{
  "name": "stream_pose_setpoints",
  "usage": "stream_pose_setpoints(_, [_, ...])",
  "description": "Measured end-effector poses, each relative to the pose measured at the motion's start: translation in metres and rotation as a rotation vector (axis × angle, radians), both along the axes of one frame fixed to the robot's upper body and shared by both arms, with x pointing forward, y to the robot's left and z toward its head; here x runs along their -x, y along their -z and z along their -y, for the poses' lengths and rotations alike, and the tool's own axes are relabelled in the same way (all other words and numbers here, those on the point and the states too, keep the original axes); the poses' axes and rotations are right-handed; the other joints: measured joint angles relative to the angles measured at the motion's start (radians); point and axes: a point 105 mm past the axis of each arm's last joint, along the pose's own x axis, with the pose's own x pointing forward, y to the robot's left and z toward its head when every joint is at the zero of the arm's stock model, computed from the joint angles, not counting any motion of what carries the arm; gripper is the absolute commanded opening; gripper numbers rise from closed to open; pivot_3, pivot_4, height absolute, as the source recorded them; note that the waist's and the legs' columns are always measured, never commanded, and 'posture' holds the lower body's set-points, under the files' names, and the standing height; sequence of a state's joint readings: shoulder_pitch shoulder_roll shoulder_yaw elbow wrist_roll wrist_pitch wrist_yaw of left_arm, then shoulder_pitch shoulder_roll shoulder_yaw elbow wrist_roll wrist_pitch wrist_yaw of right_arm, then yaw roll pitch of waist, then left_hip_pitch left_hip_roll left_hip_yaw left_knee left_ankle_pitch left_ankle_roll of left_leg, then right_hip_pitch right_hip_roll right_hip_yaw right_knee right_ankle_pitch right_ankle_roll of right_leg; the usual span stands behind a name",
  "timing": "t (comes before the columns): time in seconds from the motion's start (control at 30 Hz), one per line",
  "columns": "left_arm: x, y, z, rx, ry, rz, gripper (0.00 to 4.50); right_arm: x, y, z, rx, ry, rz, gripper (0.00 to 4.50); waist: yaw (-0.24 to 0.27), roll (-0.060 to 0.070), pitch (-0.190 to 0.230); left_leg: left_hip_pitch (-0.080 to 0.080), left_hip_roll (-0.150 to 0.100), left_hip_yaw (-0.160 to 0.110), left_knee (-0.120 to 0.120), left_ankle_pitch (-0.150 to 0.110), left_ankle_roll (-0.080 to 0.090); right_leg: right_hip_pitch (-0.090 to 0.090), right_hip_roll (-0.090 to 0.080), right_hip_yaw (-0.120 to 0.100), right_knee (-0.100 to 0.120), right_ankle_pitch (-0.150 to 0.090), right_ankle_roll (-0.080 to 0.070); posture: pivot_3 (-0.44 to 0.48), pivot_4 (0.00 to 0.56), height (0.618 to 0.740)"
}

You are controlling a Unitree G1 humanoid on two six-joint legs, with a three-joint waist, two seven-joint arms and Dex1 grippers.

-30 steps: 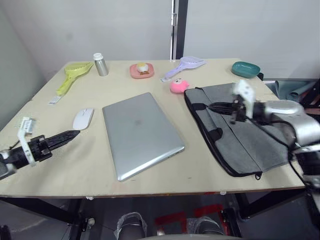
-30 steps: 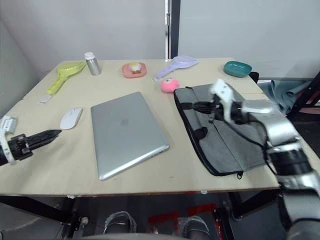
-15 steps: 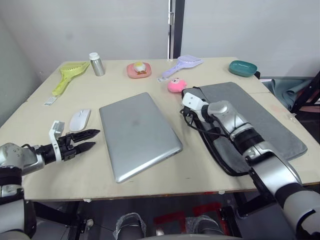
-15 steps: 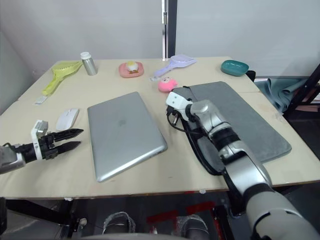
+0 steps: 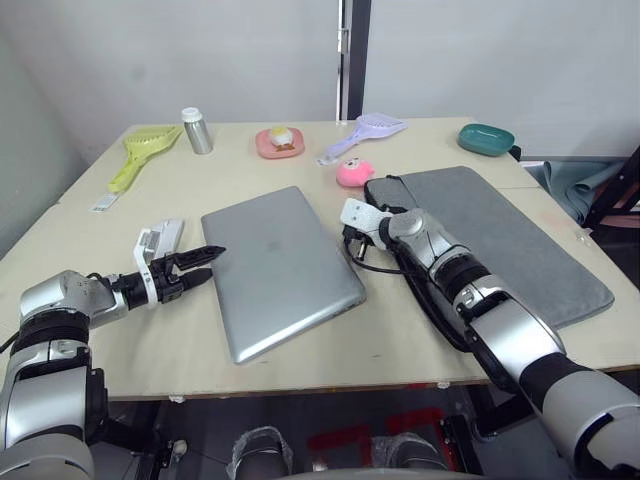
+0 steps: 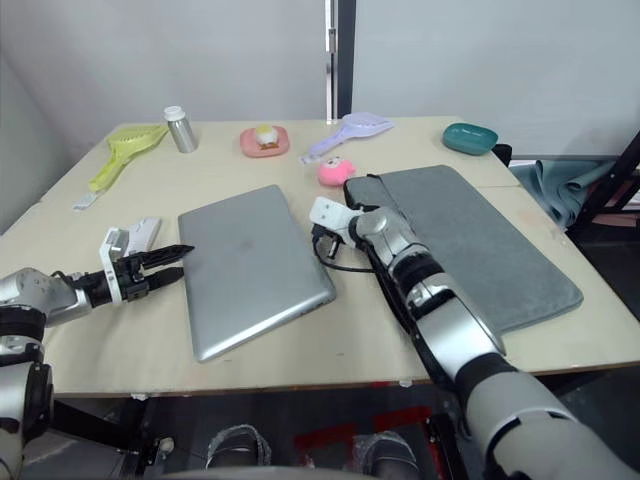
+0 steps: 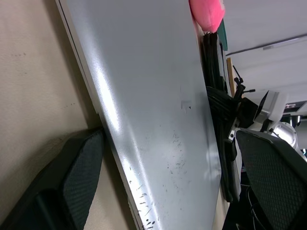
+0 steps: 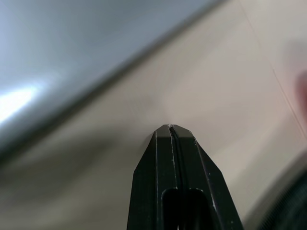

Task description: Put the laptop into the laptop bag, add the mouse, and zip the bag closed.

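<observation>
Both arms have closed in on the laptop [image 5: 280, 268] lying mid-table. At its 9 o'clock edge the left gripper [image 5: 203, 267] has its fingers spread, holding nothing. At 3 o'clock the right gripper [image 8: 171, 128] is pressed closed and empty, between laptop and laptop bag [image 5: 500, 240]. Behind the left gripper lies the mouse [image 5: 166, 232].

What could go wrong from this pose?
1. The left gripper is open at the laptop edge, fingers low to the table; it may shove the laptop instead of lifting it.
2. The right gripper is shut beside the laptop bag, holding nothing, so the bag mouth looks unopened.
3. The mouse sits just behind the left gripper and might get knocked.
</observation>
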State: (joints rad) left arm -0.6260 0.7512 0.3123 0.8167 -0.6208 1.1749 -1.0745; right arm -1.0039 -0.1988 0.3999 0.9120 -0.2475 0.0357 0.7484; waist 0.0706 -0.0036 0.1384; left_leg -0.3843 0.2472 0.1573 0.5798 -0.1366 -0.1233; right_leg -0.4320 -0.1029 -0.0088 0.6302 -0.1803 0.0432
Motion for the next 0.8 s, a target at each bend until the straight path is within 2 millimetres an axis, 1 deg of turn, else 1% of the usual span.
stream_pose_setpoints(0.03, [0.000, 0.000, 0.001, 0.001, 0.005, 0.001, 4.50, 0.003, 0.001, -0.006, -0.012, -0.013, -0.011, 0.04, 0.001, 0.000, 0.000, 0.000, 0.000, 0.000, 0.000, 0.000, 0.000, 0.000, 0.000, 0.000, 0.000, 0.000, 0.000, 0.000, 0.150, 0.740])
stream_pose_setpoints(0.07, [0.000, 0.001, 0.002, 0.003, 0.008, 0.003, 4.50, 0.005, 0.000, -0.008, -0.020, -0.018, -0.024, 0.04, 0.002, 0.000, 0.000, 0.000, 0.000, 0.000, 0.000, 0.000, 0.000, 0.000, 0.000, 0.000, 0.000, 0.000, 0.000, 0.000, 0.150, 0.740])
stream_pose_setpoints(0.17, [0.002, 0.001, 0.002, 0.012, 0.016, 0.003, 4.50, 0.010, 0.000, -0.010, -0.060, -0.016, -0.068, 0.04, 0.001, 0.000, 0.000, -0.001, 0.000, 0.001, -0.001, 0.000, 0.000, 0.000, 0.000, 0.000, -0.002, 0.000, -0.001, 0.000, 0.150, 0.740])
stream_pose_setpoints(0.3, [0.011, 0.004, 0.001, -0.022, 0.044, 0.012, 4.50, 0.017, -0.001, -0.013, -0.087, -0.028, -0.113, 0.04, -0.004, 0.001, 0.000, -0.001, 0.000, 0.001, -0.004, -0.001, -0.001, 0.000, 0.000, -0.002, -0.004, -0.002, -0.003, 0.000, 0.150, 0.740])
stream_pose_setpoints(0.57, [0.014, 0.002, 0.004, -0.031, 0.065, 0.030, 4.50, 0.021, -0.007, -0.014, -0.118, -0.031, -0.148, 0.04, -0.005, 0.001, -0.001, -0.002, 0.000, 0.001, -0.005, -0.003, -0.002, 0.000, 0.000, -0.002, -0.008, -0.003, -0.005, 0.000, 0.150, 0.740])
stream_pose_setpoints(0.7, [0.015, 0.000, 0.005, -0.031, 0.071, 0.027, 4.50, 0.022, -0.009, -0.014, -0.147, -0.019, -0.193, 0.04, -0.004, 0.001, -0.001, -0.002, 0.000, 0.002, -0.006, -0.004, -0.002, 0.000, 0.000, -0.002, -0.008, -0.003, -0.006, 0.000, 0.150, 0.740])
stream_pose_setpoints(0.8, [0.015, 0.001, 0.008, -0.028, 0.078, 0.013, 3.71, 0.023, -0.008, -0.013, -0.133, -0.021, -0.192, 0.00, -0.005, 0.001, -0.001, -0.002, 0.000, 0.002, -0.006, -0.004, -0.002, 0.000, 0.000, -0.002, -0.008, -0.004, -0.006, 0.000, 0.150, 0.740])
